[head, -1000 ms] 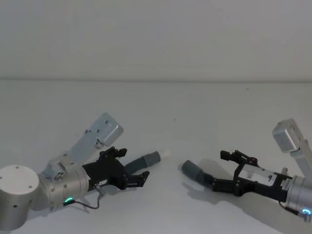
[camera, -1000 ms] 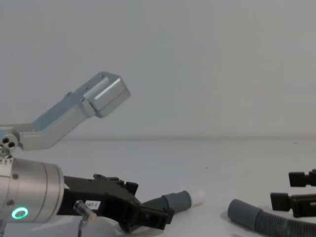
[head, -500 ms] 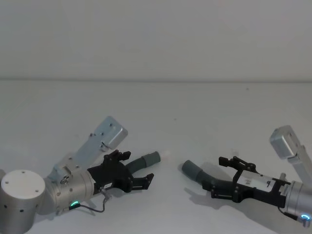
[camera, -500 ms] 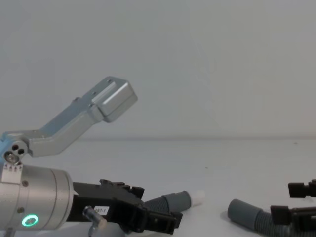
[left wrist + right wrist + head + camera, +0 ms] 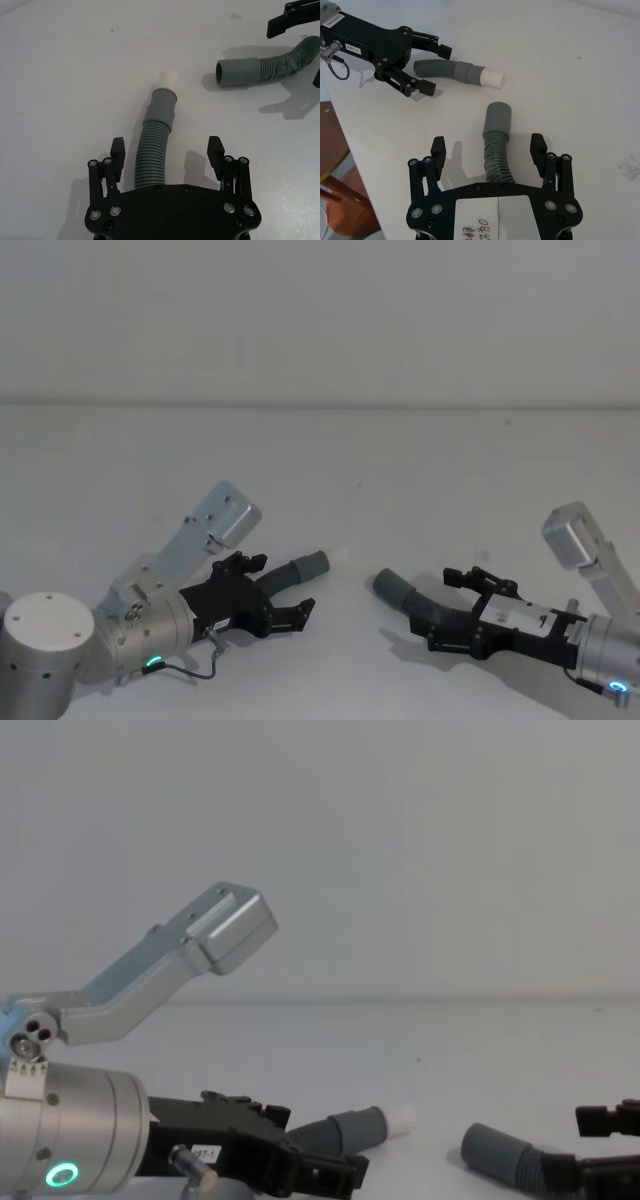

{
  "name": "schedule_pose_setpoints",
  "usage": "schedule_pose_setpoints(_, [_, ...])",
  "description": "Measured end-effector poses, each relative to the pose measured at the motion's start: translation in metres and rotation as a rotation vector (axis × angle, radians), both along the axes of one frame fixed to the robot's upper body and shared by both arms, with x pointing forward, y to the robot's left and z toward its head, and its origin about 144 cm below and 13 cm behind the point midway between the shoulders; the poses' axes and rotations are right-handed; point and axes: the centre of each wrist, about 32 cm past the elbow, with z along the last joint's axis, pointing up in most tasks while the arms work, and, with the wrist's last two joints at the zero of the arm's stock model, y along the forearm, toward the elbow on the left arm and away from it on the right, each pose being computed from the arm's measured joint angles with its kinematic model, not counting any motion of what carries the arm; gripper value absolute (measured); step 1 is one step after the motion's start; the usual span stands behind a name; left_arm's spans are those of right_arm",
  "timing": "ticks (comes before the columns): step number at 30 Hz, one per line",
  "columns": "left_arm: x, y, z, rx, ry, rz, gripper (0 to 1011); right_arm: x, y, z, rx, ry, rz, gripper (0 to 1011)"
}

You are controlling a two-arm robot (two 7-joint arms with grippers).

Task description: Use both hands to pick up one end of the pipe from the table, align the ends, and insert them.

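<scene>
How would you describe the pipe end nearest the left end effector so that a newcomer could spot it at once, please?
On the white table, find the open left end effector, which straddles a dark grey corrugated pipe. Follow it forward to its smooth grey cuff: unlike the plain open-mouthed cuff opposite, this one ends in a narrower white tip.

The open right gripper [image 5: 488, 145] has the pipe [image 5: 496, 162] between its fingers [image 5: 438, 147]; the plain cuff [image 5: 498, 117] lies on the bench [image 5: 570, 65].

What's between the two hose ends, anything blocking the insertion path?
Nothing visible: only bare table between the white-tipped cuff and the plain-mouth cuff. The left gripper and right gripper straddle the hose behind each cuff, open, not gripping yet.
</scene>
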Motion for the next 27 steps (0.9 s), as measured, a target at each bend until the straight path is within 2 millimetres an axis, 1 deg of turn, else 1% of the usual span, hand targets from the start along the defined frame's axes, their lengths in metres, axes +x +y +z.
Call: schedule_pose_setpoints(27, [0.0053,0.0047,-0.0007,0.016,0.062,-0.001,1001,0.0067,0.0041,-0.0039,-0.019,0.022,-0.002,1001])
